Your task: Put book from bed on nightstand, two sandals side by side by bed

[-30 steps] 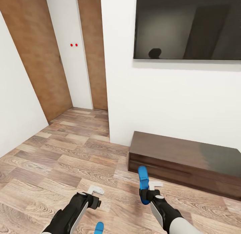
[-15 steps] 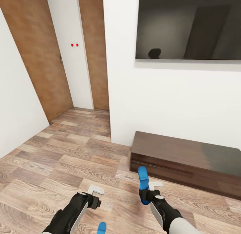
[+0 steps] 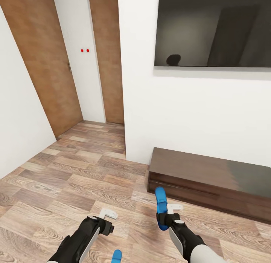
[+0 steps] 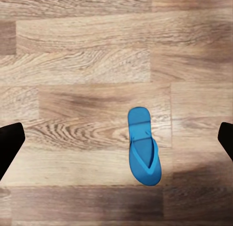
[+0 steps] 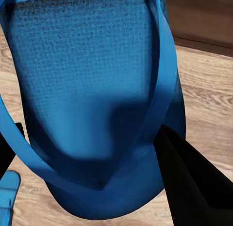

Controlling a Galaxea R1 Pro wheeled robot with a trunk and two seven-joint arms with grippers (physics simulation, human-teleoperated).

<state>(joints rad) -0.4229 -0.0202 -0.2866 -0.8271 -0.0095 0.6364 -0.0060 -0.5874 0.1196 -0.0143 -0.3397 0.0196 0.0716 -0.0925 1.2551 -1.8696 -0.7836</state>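
Observation:
My right gripper [image 3: 166, 219] is shut on one bright blue sandal [image 3: 161, 202], held upright above the wood floor; close up, its sole and strap [image 5: 92, 80] sit between the dark fingers [image 5: 194, 185]. The other blue sandal [image 4: 143, 147] lies flat on the planks, and its tip [image 3: 116, 256] peeks in at the lower edge of the head view. My left gripper [image 3: 108, 221] hangs open above that sandal, with nothing between its fingers. The book, the bed and the nightstand are out of view.
A long low dark-brown bench [image 3: 210, 180] stands against the white wall ahead on the right, under a large black screen [image 3: 212, 29]. A white wall corner [image 3: 124, 104] juts out ahead. Tan wooden doors [image 3: 41, 63] line a short passage at the left.
The whole picture has slid a little to the right, so the camera has moved. Both arms keep their pose, and the right gripper still holds the sandal.

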